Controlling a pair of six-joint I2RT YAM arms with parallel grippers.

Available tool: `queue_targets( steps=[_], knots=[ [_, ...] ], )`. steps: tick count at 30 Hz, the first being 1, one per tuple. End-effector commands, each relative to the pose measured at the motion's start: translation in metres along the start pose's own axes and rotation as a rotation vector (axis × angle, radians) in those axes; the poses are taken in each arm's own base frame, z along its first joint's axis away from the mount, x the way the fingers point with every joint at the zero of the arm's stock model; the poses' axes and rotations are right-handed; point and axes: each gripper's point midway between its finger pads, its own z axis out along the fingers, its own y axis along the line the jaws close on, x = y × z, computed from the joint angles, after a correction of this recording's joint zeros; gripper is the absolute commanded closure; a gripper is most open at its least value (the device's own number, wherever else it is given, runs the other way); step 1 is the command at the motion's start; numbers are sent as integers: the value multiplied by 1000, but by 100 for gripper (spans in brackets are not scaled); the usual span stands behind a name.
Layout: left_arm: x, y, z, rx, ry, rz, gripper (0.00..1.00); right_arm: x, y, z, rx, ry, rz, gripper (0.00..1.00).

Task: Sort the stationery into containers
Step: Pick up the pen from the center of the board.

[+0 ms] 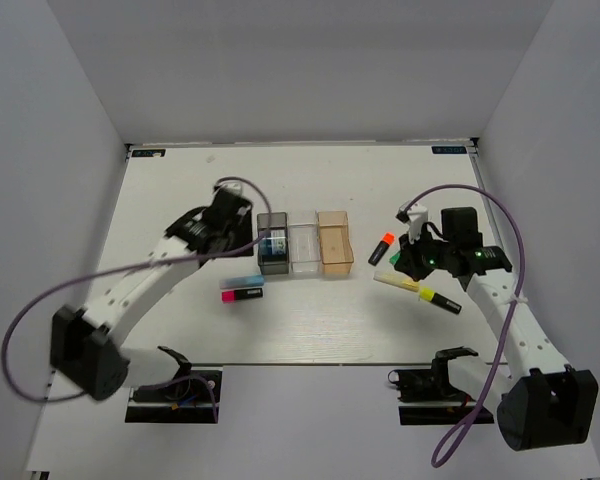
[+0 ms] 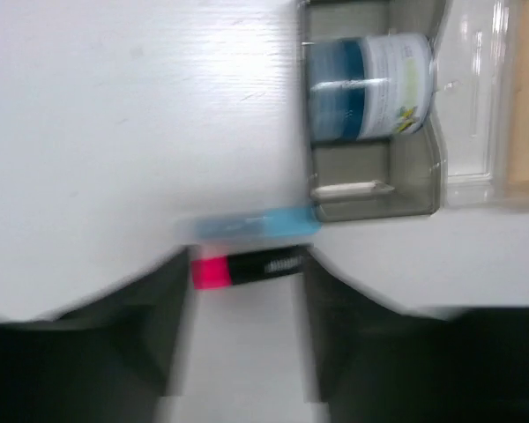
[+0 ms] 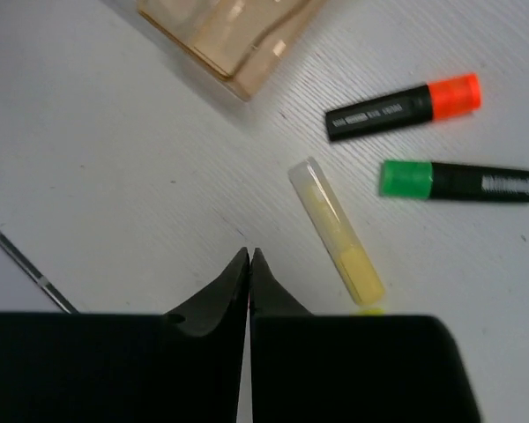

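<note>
Three containers stand in a row: a smoky grey bin [image 1: 273, 243], a clear bin [image 1: 303, 250] and an orange-tan bin [image 1: 334, 243]. In the grey bin [image 2: 370, 198] lies a blue-white can [image 2: 370, 85]. A light-blue stick [image 2: 256, 224] and a pink highlighter [image 2: 213, 271] lie in front of it. My left gripper [image 2: 245, 275] hangs open above them, holding nothing. My right gripper [image 3: 249, 254] is shut and empty, beside a pale-yellow stick [image 3: 337, 231]. Orange [image 3: 404, 107] and green [image 3: 458, 180] highlighters lie further off. A yellow highlighter [image 1: 440, 300] lies by the right arm.
White walls close in the table on three sides. A purple cable [image 1: 500, 200] loops over the right arm and another [image 1: 40, 300] trails from the left. A thin dark line [image 3: 18, 256] crosses the table near my right gripper.
</note>
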Motion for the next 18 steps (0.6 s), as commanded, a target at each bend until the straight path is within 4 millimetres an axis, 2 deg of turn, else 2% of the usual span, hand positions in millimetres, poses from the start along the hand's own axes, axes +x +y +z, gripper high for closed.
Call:
queue_targets(
  steps=[1,2,3,5,6,7,8,9,10,12,13,14,15,16,17,18],
  knots=[
    [37,44,-31,8,-30,-62,25,-11,-56,5,242,60,49,100],
    [45,56,-30,-13,-20,-83,23,-7,-78,2,361,96,124,100],
    [61,70,-32,-34,-3,-106,23,-10,-84,-1,390,137,161,100],
    [89,88,-29,-72,34,-140,22,-10,-112,13,471,227,290,100],
    [90,97,-34,-81,17,-170,22,-12,-111,13,461,266,323,99],
    [99,102,-34,-83,22,-183,22,5,-115,34,425,346,375,84],
    [107,106,-31,-90,31,-190,18,-3,-113,40,406,339,419,77],
    [108,111,-33,-90,10,-219,16,3,-113,50,382,363,441,70],
    [116,112,-29,-79,1,-216,14,-10,-115,59,362,339,460,64],
    [120,115,-28,-63,-16,-235,11,-9,-117,71,357,367,499,60],
    [125,115,-24,-59,-15,-242,11,-29,-124,72,369,327,510,59],
    [126,115,-24,-51,-20,-242,10,-16,-126,84,372,386,559,59],
    [125,112,-25,-30,-23,-251,10,-16,-127,87,388,397,583,57],
    [121,113,-27,-27,-37,-254,10,-25,-132,86,401,394,589,57],
    [122,114,-27,-26,-37,-260,10,-13,-134,94,424,438,614,55],
    [122,111,-26,-12,-40,-262,9,-13,-134,98,438,444,630,55]
  ],
)
